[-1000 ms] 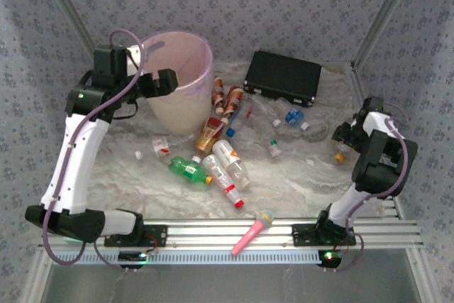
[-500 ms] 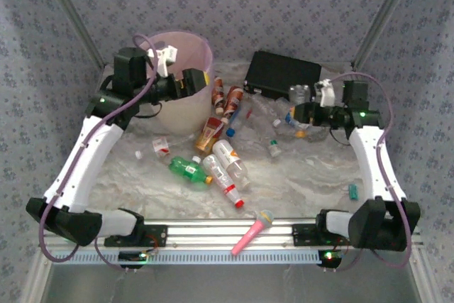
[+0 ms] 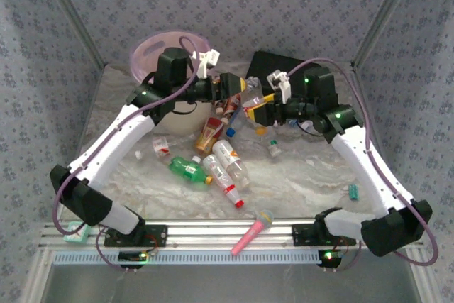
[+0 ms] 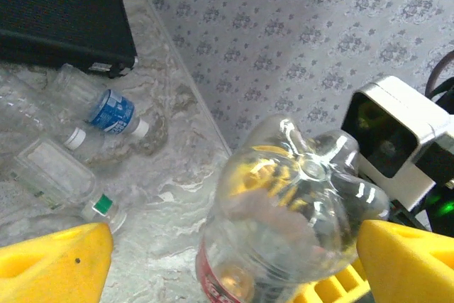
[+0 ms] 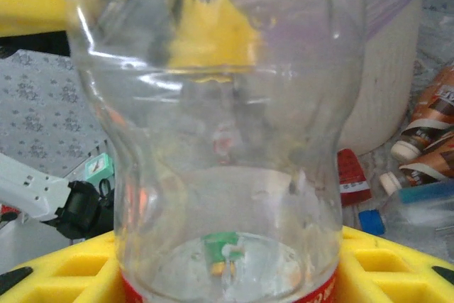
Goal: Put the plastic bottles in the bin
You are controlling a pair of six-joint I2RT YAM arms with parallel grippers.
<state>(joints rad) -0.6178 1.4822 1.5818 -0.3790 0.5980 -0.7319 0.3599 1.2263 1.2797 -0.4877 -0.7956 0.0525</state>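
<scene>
- Two sets of jaws faced each other above the surface [image 3: 319,168], at 4 o'clock from the bin [image 3: 145,47].
- Right jaws clenched on a clear red-labelled bottle [image 5: 227,140], held off the surface.
- Left jaws spread wide, yellow fingers [image 4: 50,260] either side of that bottle's base.
- Many other bottles [image 3: 227,168] lay loose at 6 o'clock of the jaws.

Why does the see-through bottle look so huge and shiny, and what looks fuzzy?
Right wrist view: the clear bottle sits very close to the lens, so it looks giant and soft, with white glare streaks on top. Left wrist view: bright glints sparkle on its base, the yellow fingers in the corners are fuzzy, the blue-labelled bottle behind is sharper. Top view: even light, little glare.
</scene>
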